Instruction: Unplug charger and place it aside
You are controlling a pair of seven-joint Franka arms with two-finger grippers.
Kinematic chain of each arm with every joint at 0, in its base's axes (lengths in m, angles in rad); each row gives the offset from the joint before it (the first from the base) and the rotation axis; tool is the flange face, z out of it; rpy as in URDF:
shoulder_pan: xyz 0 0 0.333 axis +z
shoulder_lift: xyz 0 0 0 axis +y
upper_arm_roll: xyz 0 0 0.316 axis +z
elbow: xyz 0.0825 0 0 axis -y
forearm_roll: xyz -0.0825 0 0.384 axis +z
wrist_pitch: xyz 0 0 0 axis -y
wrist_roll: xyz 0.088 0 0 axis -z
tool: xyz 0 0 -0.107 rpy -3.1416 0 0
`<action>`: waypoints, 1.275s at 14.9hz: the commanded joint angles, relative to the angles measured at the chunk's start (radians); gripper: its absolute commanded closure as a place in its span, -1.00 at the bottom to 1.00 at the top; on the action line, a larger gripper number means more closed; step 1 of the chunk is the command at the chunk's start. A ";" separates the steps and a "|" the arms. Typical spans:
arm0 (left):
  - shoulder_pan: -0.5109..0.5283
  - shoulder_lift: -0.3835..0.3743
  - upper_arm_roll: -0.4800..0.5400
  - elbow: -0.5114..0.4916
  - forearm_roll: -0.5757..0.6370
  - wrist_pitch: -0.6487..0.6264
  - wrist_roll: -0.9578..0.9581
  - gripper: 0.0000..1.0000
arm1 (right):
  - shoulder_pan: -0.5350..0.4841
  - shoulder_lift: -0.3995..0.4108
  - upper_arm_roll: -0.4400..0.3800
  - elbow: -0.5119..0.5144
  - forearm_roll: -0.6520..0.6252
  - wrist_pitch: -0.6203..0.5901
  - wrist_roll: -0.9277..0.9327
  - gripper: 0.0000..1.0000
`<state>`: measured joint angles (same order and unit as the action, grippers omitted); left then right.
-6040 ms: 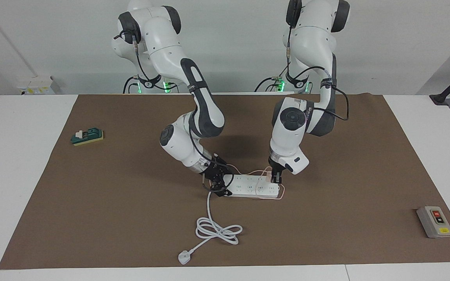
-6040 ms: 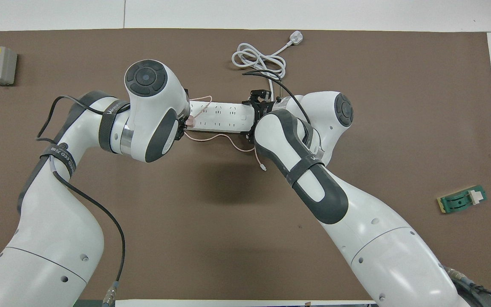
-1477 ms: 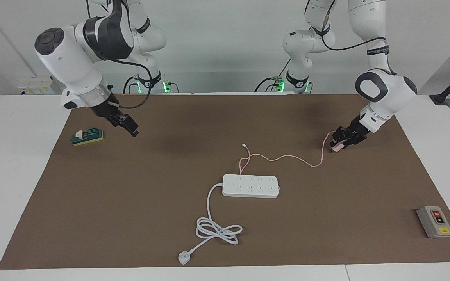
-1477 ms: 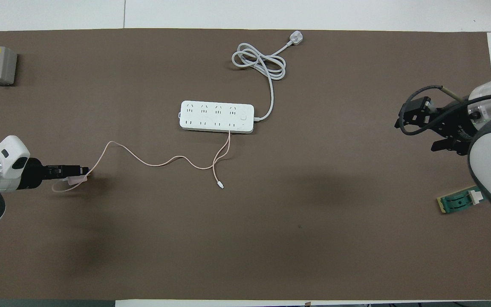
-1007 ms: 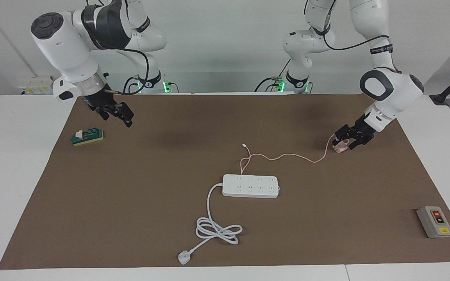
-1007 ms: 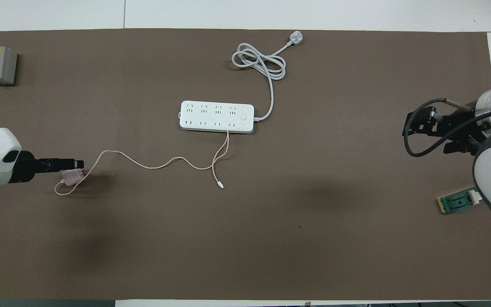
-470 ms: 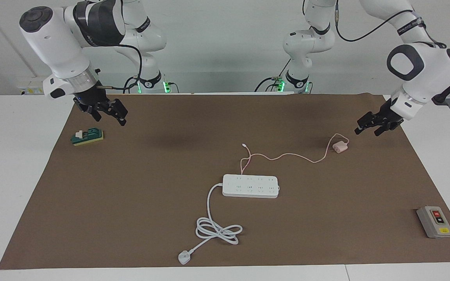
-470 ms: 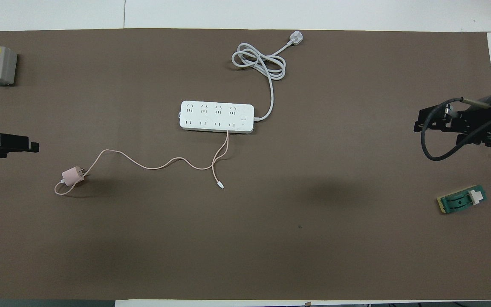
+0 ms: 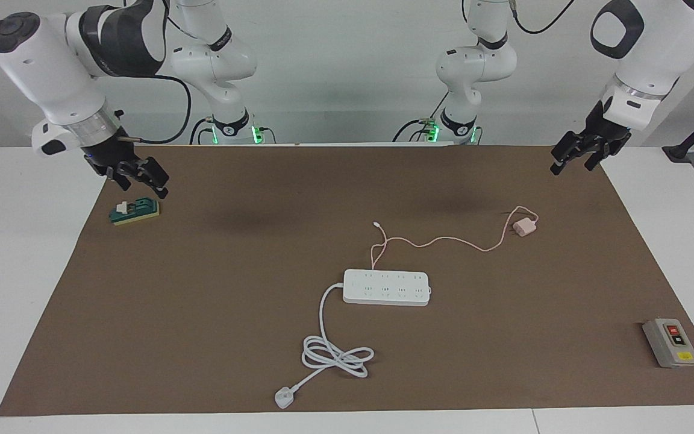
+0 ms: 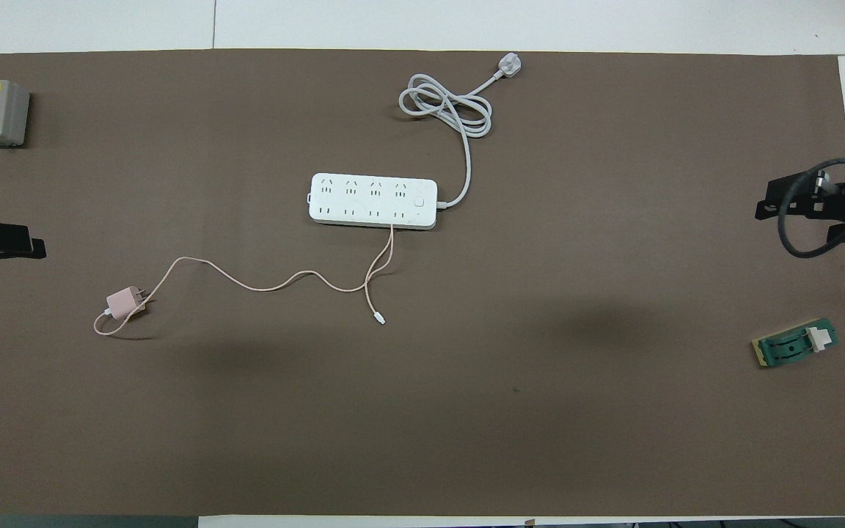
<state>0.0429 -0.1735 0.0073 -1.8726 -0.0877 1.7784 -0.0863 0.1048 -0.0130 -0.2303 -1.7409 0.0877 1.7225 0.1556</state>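
Observation:
The pale pink charger [image 9: 525, 228] lies on the brown mat, unplugged, toward the left arm's end and a little nearer to the robots than the white power strip [image 9: 387, 287]. It also shows in the overhead view [image 10: 123, 302]. Its thin pink cable [image 9: 443, 241] trails back to the strip [image 10: 373, 200]. My left gripper [image 9: 574, 161] is open and empty, raised over the mat's edge and well apart from the charger. My right gripper [image 9: 142, 184] is open and empty, up over the mat's edge at the right arm's end.
A green block [image 9: 135, 211] lies under the right gripper's end. A grey switch box [image 9: 671, 342] sits at the mat's corner away from the robots, left arm's end. The strip's thick white cord [image 9: 338, 355] coils toward a white plug [image 9: 284, 398].
The left gripper unplugged the charger, carried it toward its end, let it go on the mat, then rose away. The right gripper let go of the strip and withdrew toward its own end.

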 commanded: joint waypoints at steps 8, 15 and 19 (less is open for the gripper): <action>-0.023 0.115 -0.039 0.233 0.088 -0.188 -0.023 -1.00 | -0.011 0.004 -0.011 0.041 -0.014 -0.035 -0.235 -1.00; -0.032 0.131 -0.041 0.222 0.097 -0.165 -0.009 -1.00 | -0.008 -0.022 0.000 0.037 -0.025 -0.066 -0.215 -1.00; -0.034 0.117 -0.039 0.176 0.098 -0.120 -0.006 -1.00 | -0.011 -0.022 0.006 0.038 -0.022 -0.066 -0.220 -1.00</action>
<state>0.0188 -0.0503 -0.0394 -1.6737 -0.0098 1.6324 -0.1031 0.0995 -0.0253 -0.2327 -1.7032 0.0851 1.6724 -0.0540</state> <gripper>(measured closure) 0.000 0.000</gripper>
